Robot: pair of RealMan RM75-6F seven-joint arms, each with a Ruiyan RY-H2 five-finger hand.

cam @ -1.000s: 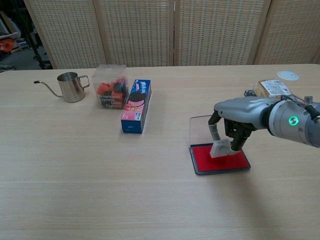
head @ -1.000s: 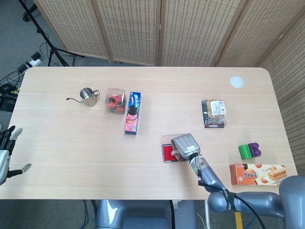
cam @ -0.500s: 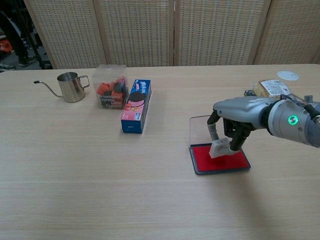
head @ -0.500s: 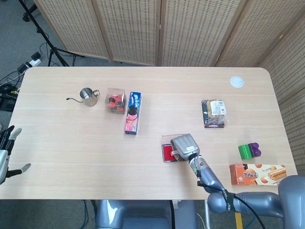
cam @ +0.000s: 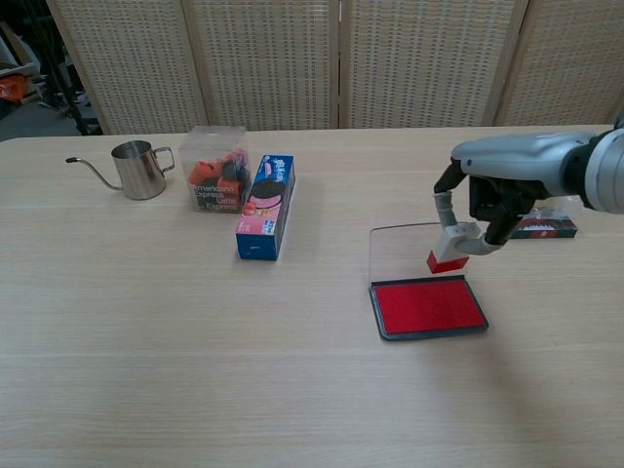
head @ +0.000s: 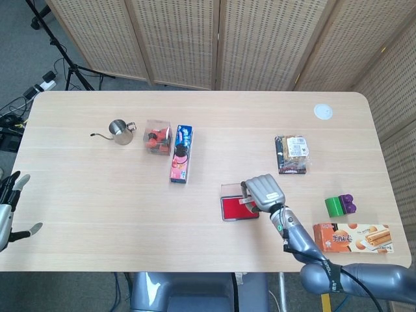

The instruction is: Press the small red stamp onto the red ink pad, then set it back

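Observation:
My right hand [cam: 492,195] grips the small stamp [cam: 451,248], a white block with a red face underneath, and holds it in the air just above the far right part of the red ink pad [cam: 426,305]. In the head view the same right hand [head: 263,191] covers the right edge of the ink pad [head: 232,208], and the stamp is mostly hidden under its fingers. The pad's clear lid [cam: 395,255] stands open behind it. My left hand [head: 6,211] hangs off the table's left edge with fingers apart, holding nothing.
A steel kettle [cam: 137,168], a clear box of red packets [cam: 215,182] and a blue biscuit box [cam: 266,206] stand at the far left. A snack packet [head: 292,153], green and purple blocks [head: 340,206], an orange box [head: 351,237] and a white disc [head: 324,111] lie to the right.
My right hand has lifted the stamp off the ink pad and carried it up and to the right. The pad's red surface now shows fully. The left hand has not moved.

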